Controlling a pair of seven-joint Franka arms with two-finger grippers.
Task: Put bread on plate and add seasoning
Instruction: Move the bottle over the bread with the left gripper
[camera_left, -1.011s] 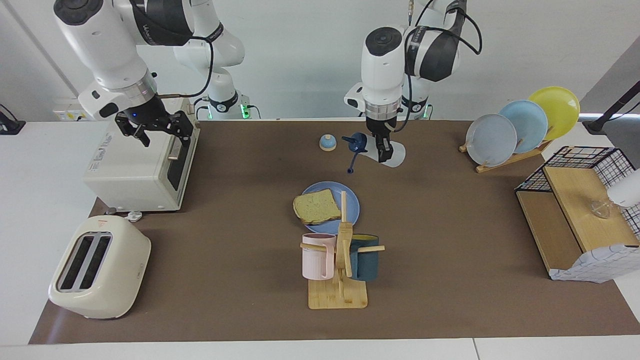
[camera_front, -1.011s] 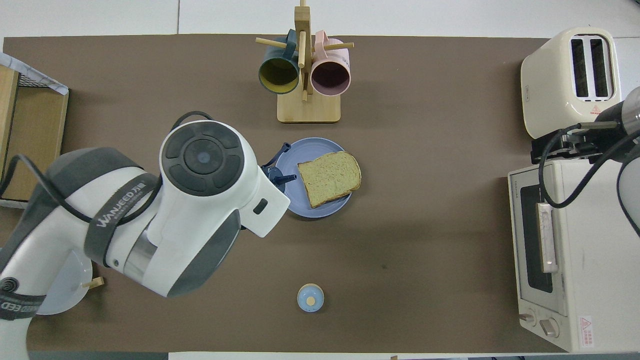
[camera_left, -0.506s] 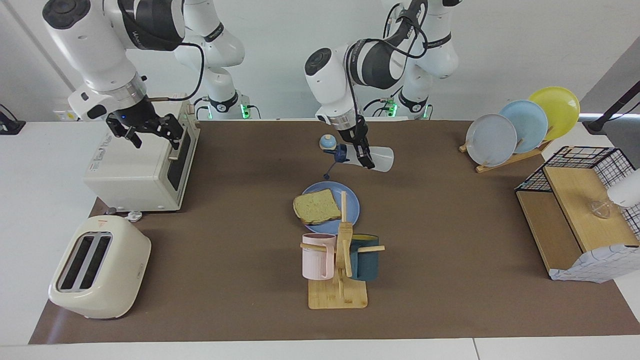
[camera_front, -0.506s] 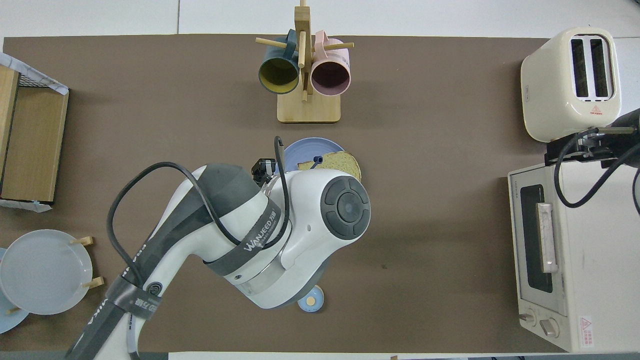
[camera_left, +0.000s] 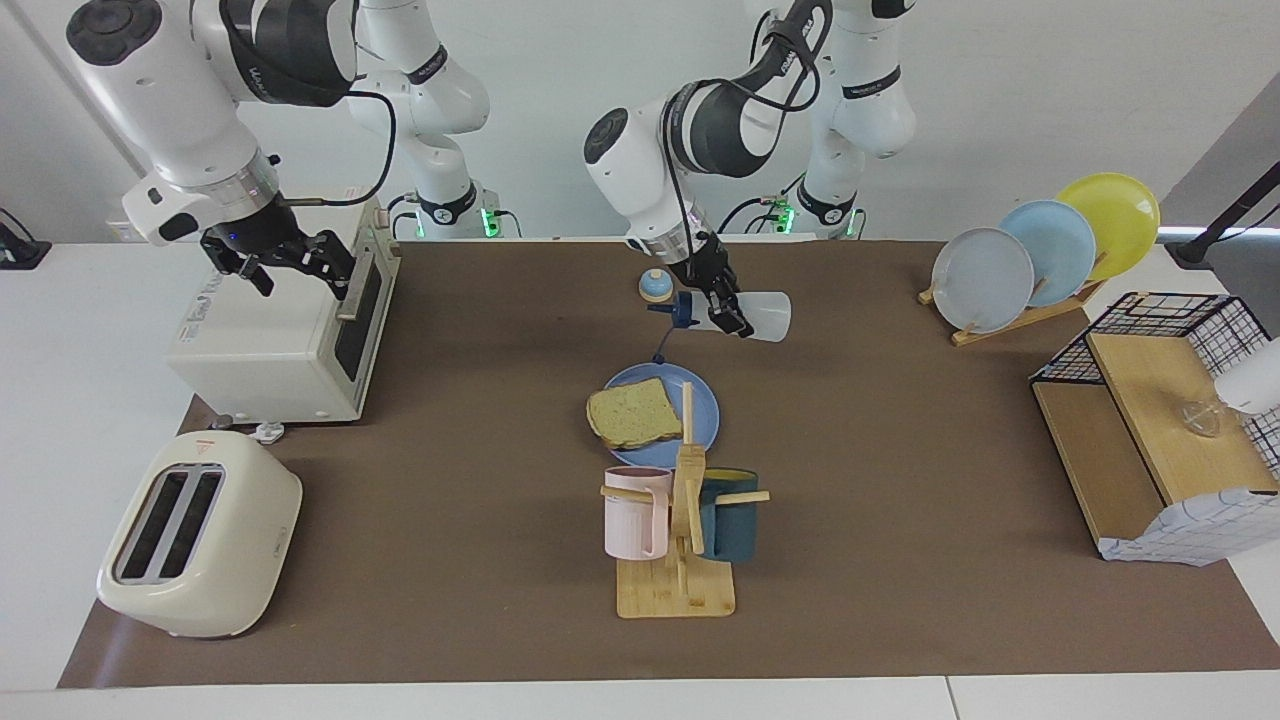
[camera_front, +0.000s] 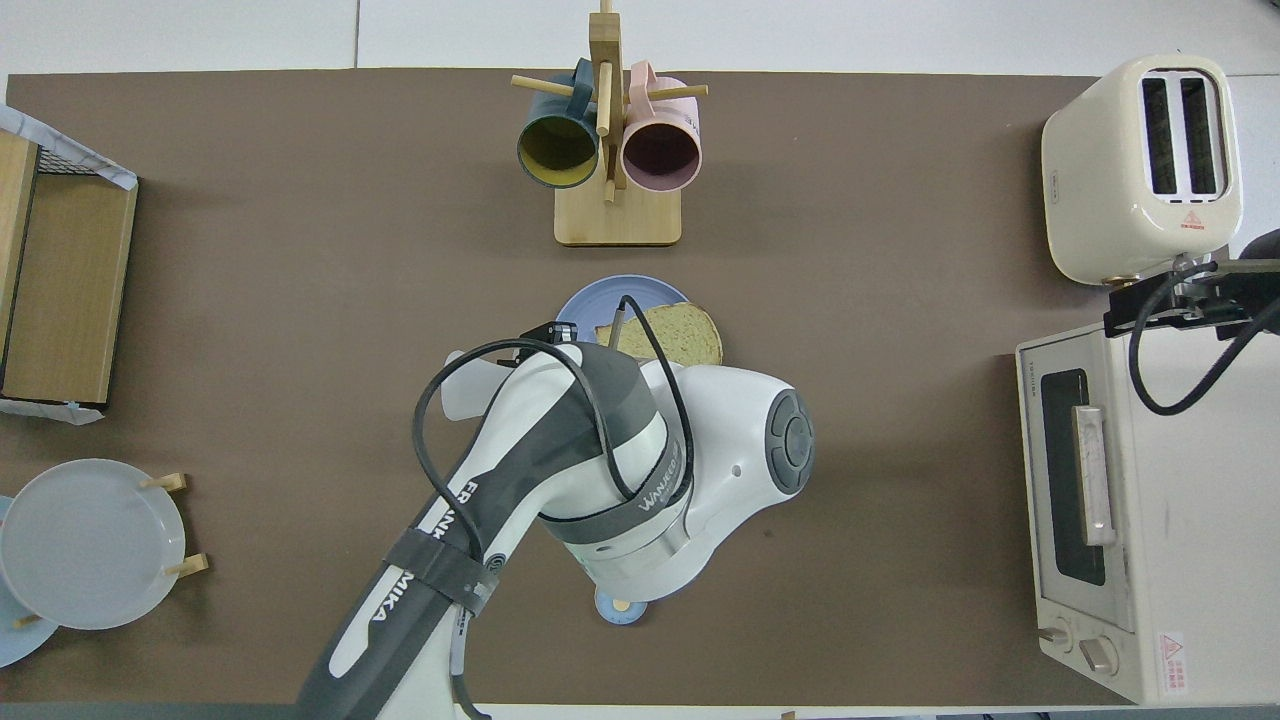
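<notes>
**Bottle tipped over the plate, bread already down**

Brown matting (camera_left: 900, 560) covers a white table set against a pale wall, with both arm bases at the robots' edge. On the mat the bread (camera_left: 634, 413) lies flat on the plate (camera_left: 704, 407), overhanging its rim a little toward the right arm's end; so step 1 looks done and step 2 is in hand.

The left gripper (camera_left: 722, 305) is clamped on the bottle (camera_left: 765, 316), which lies nearly level in the air, its cap (camera_left: 684, 308) to one side of the jaws and the pale body to the other. Bread and plate sit below the jaws; the overhead view puts the wrist over the plate's near rim. A bell (camera_left: 655, 286) stands on the mat close by the cap.

Next, I judge, the spout must come squarely over the slice and dip lower, or the seasoning falls on bare plate or mat.

The right gripper (camera_left: 291, 262) waits with jaws wide over the oven (camera_left: 270, 345). A toaster (camera_left: 195, 535), mug stand (camera_left: 680, 545), plate rack (camera_left: 1030, 262) and wire shelf (camera_left: 1150, 440) stand well clear of both jaws.
</notes>
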